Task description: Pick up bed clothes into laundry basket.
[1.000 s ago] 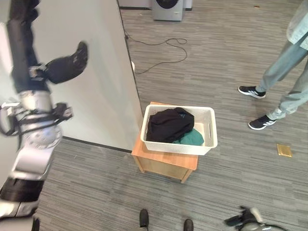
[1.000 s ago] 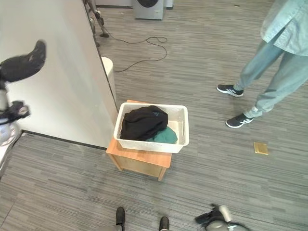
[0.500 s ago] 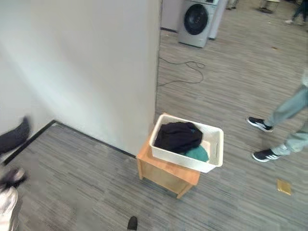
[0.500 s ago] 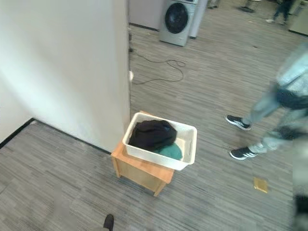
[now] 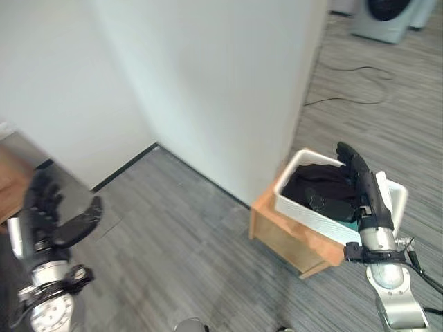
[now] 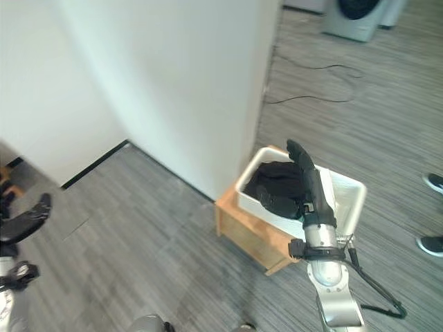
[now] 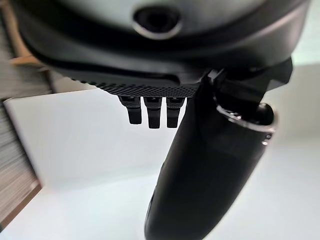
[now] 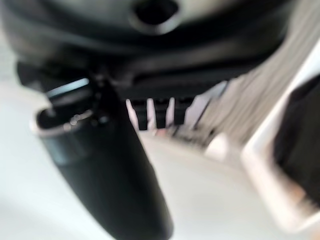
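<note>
Right hand (image 5: 363,187) raised with fingers (image 6: 299,153) straight and spread slightly, holding nothing. Behind those fingers sits the white perforated plastic laundry basket (image 6: 347,205); the hand and forearm cover the middle of it, so the near rim there is hidden. Inside the basket, just beside and partly behind the fingers, lies a bundle of black bed clothes (image 5: 315,188); a small strip of green cloth (image 5: 352,225) peeks out below it near the wrist, mostly covered. The fingers look to be in front of the basket, contact with the clothes cannot be told.

The basket rests on a low light-brown wooden desk (image 5: 287,237), its far side hidden by the basket, one corner cut by the arm.

Left hand (image 5: 52,218) low, far from the basket, fingers (image 5: 41,197) relaxed and open, thumb out, empty. In the left wrist view the fingertips (image 7: 151,116) are short stubs past the palm, with only a pale surface beyond them.

A wide white wall panel (image 5: 228,76) stands beyond both hands, over grey striped carpet floor (image 5: 187,242). Grey washing machine (image 6: 356,15) cut off at the frame edge. Right wrist view blurred; white basket edge (image 8: 270,180) barely readable.
</note>
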